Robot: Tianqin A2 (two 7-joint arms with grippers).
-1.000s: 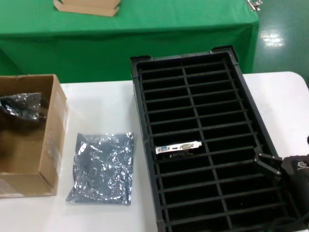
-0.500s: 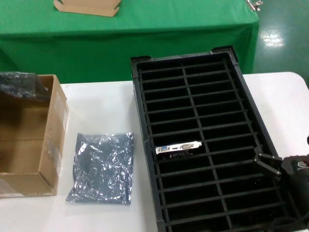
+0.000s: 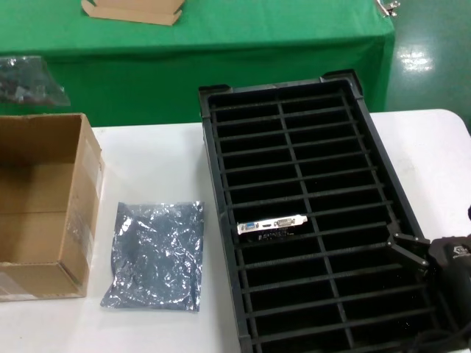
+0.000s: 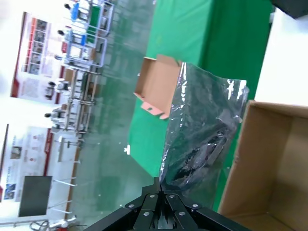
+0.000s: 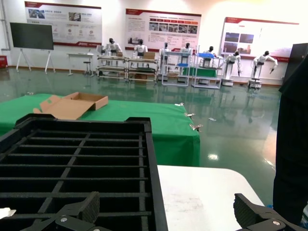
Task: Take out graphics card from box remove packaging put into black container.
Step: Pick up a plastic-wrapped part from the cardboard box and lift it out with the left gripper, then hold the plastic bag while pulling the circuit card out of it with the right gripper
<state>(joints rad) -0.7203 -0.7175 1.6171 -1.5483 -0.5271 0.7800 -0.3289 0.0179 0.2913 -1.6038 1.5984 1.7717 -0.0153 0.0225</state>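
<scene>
White tabletop [image 3: 158, 158] before you carries the work; a green-draped table [image 3: 221, 44] stands behind it, with a flat tan cardboard tray [image 3: 132, 10] on top.

Left gripper [image 4: 161, 204]: raised above and behind the box [image 3: 45, 209], beyond the head view's left edge. In your left wrist view its fingers are closed together on the lower edge of a bagged item [image 4: 204, 139], a wrinkled silver-grey antistatic bag with a dark shape inside. The bag stands away from the pinch with its long axis running out from the fingers. In the head view only a corner of it shows [image 3: 29, 79], at the upper left against the green cloth.

Right gripper [image 3: 412, 254]: low at the near right rim of the black container [image 3: 309, 213], its jaws spread wide and holding nothing. One fingertip [image 5: 79, 211] sits over the crate's ribs, the other [image 5: 255, 214] over the white table.

Graphics card [image 3: 271, 225]: stands on edge in a left-column slot just nearer than mid-length of the crate. Its silvery bracket faces up and its long axis runs left to right along the slot.

Packaging [image 3: 156, 254]: an empty bag lying flat on the table between box and crate, long axis running away from you.
</scene>
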